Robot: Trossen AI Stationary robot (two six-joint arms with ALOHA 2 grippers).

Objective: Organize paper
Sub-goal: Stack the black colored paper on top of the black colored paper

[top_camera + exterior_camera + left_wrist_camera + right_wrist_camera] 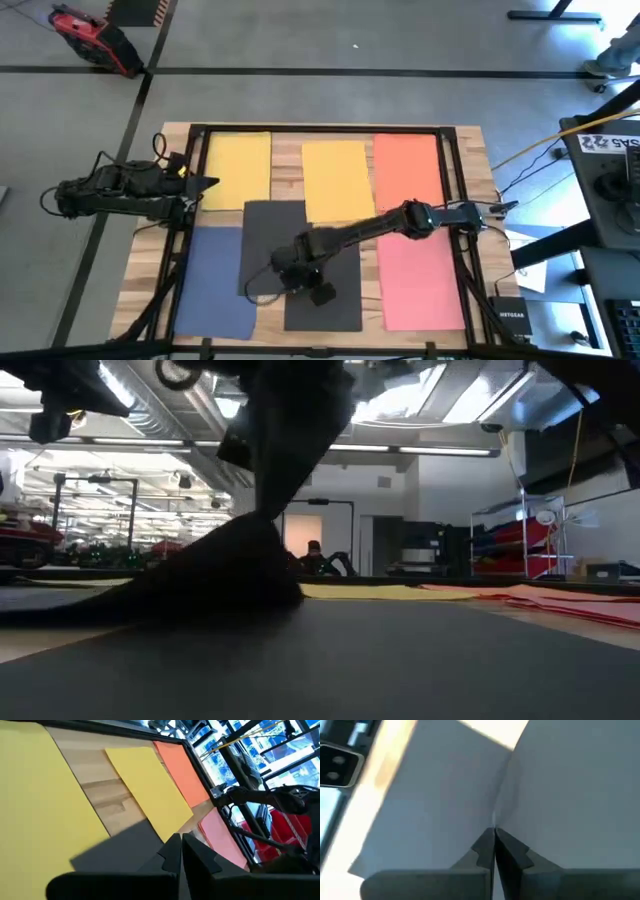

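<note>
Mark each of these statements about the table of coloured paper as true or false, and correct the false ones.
1. The right end effector is down on the dark grey sheet. True; in the right wrist view its fingers are shut on a raised fold of that sheet.
2. Three yellow sheets lie on the table. False; there are two, one at the far left and one near the far middle.
3. The blue sheet lies at the near left of the table. True.
4. The left end effector holds the orange sheet. False; it hangs by the left yellow sheet, and the orange sheet lies flat at the far right.
5. The pink sheet lies nearer than the orange one. True.
</note>
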